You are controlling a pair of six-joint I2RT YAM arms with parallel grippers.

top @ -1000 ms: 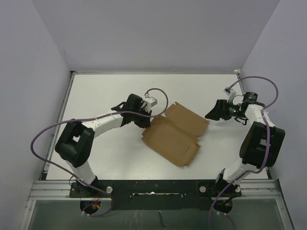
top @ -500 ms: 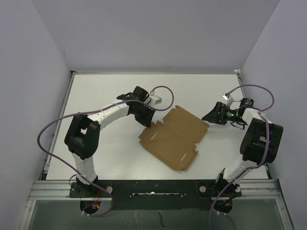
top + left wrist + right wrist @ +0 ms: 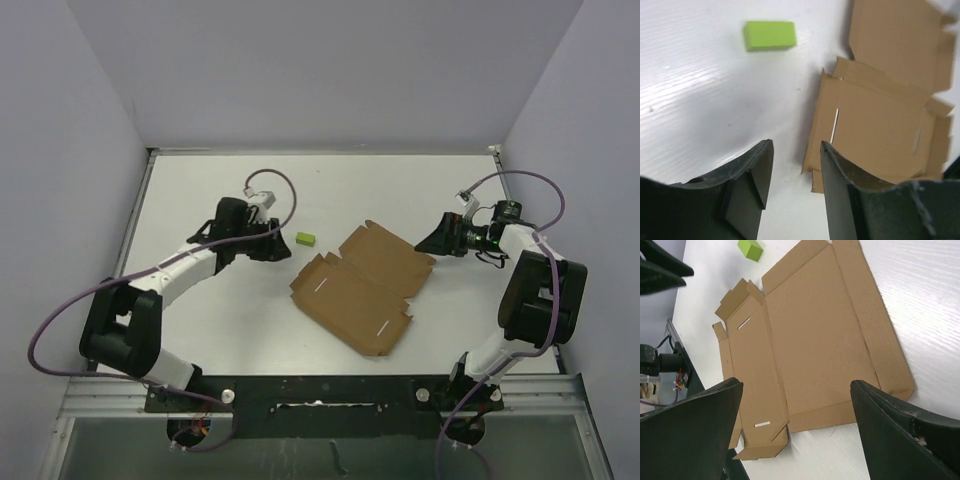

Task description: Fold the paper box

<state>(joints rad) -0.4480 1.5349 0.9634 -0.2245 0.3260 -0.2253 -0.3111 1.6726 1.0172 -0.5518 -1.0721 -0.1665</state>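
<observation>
The paper box [image 3: 362, 288] lies unfolded and flat on the white bench [image 3: 200, 190], a little right of the middle and between the two arms. It sits cornerwise: one corner points at the far wall [image 3: 320, 70], the opposite one at the near edge. Its longer sides slant from far-right to near-left. It is thin brown kraft card with a matte face. Straight creases divide it into panels, and small notched tabs edge it. Two narrow slits show pale in the near-left panel. In the right wrist view a few tabs at the near-left end curl slightly up off the bench.

A small yellow-green block [image 3: 305, 238] rests on the bench just beyond the box's left-far edge, apart from it.

The left gripper [image 3: 280, 247] sits left of the block. Its dark fingers are parted by a modest gap with nothing between them, well clear of the card. The right gripper [image 3: 428, 242] is near the box's right corner, spread wide and empty, facing across the sheet.

Bare bench lies open beyond the box and to its near left.
</observation>
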